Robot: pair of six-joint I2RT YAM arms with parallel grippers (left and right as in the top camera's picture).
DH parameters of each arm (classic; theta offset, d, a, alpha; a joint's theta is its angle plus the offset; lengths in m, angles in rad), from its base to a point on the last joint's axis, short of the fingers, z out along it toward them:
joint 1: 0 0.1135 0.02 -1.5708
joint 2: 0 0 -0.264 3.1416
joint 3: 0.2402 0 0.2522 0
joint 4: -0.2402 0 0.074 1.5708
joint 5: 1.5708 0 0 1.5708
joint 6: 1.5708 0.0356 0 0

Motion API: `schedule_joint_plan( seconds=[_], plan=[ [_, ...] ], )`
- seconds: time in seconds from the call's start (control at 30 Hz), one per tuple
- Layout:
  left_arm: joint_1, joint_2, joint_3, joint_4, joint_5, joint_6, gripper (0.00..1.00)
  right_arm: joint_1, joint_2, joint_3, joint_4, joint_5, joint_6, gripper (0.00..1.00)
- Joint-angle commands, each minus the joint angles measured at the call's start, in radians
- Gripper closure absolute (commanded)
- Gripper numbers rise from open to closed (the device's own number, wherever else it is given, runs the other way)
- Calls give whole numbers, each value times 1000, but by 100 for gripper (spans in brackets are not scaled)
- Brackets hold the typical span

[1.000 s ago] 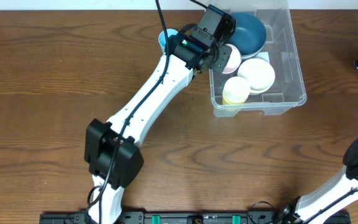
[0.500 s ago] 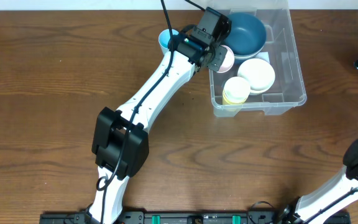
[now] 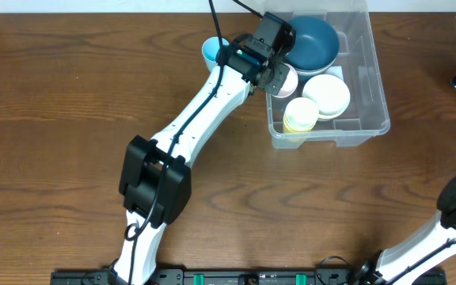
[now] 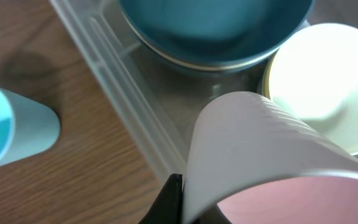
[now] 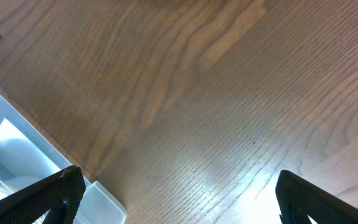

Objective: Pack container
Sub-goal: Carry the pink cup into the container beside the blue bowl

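The left gripper (image 3: 277, 74) is clamped on the rim of a pink cup (image 3: 290, 77), which it holds tilted just over the side wall of the container (image 3: 374, 87). This is probably to lower it into the gap below the fingers, with the teal bowl (image 3: 315, 41) just ahead (a blue cup (image 3: 210, 49) stands outside, to the hand's left). The right gripper (image 5: 179, 202) is well apart over bare table, its jaws spread wide and holding nothing.

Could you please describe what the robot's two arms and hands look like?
The left arm and right arm have white tubular links and boxy black joint housings. A black cable runs along the left one. The right hand shows two blunt black fingers.
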Motion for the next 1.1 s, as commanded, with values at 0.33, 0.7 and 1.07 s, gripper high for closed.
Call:
schedule_joint_plan(
  seconds=[0.33,0.7,1.07],
  plan=[
    [3,73,0,-50,-20,18,93,-3,-13,0,-1,-4,10,1],
    [7,71,4,-17,-31,44,54,-3,-13,0,-1,-4,10,1],
    [160,-39,221,-2,-99,8,40,-3,-13,0,-1,-4,10,1]
  ],
)
